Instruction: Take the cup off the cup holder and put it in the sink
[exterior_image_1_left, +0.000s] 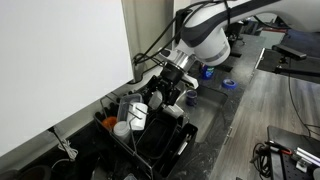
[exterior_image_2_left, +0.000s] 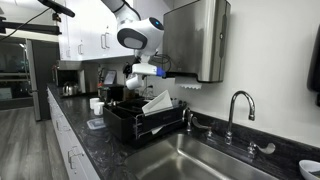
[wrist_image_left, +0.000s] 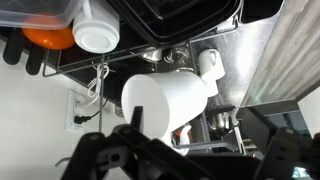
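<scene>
A white cup (wrist_image_left: 165, 100) sits tilted at the side of the black dish rack (exterior_image_2_left: 125, 128). It shows in both exterior views (exterior_image_1_left: 137, 115) (exterior_image_2_left: 157, 103). My gripper (wrist_image_left: 187, 135) hovers right at the cup, with its fingers spread apart. The left finger lies against the cup's wall and a gap shows on the right finger's side. The gripper also shows in the exterior views (exterior_image_1_left: 163, 98) (exterior_image_2_left: 150, 82). The steel sink (exterior_image_2_left: 205, 160) lies beside the rack. What the cup rests on is hidden.
A curved faucet (exterior_image_2_left: 236, 108) stands behind the sink. A steel towel dispenser (exterior_image_2_left: 195, 40) hangs on the wall above the rack. Another white cup (wrist_image_left: 97, 30), an orange item (wrist_image_left: 47, 36) and a small white mug (wrist_image_left: 210, 62) lie near the rack.
</scene>
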